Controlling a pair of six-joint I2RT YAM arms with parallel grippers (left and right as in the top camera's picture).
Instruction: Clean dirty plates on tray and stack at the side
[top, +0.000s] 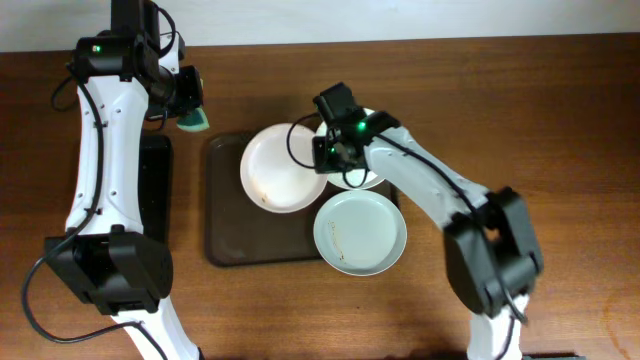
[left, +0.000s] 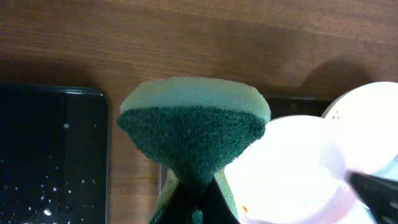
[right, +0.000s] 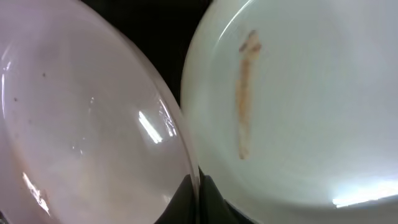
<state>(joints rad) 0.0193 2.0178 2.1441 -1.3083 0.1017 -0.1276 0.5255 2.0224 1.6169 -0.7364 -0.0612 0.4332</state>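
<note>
Overhead, the left gripper (top: 189, 108) is pinching a two-tone green foam sponge (top: 196, 122) above the wooden table (top: 560, 120), just beside the dark brown rectangular tray (top: 222, 245). The right gripper (top: 333, 152) is clamping the rim of a round white plate (top: 280, 170) over that tray. A streaked pale-green round plate (top: 360, 235) is sitting just beside it, overhanging the tray's right edge.

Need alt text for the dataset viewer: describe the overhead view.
Right claw grips a white plate by its rim over a dark tray; left claw holds a green sponge off the tray's top-left corner. A pale green plate sits at the tray's lower-right edge.
</note>
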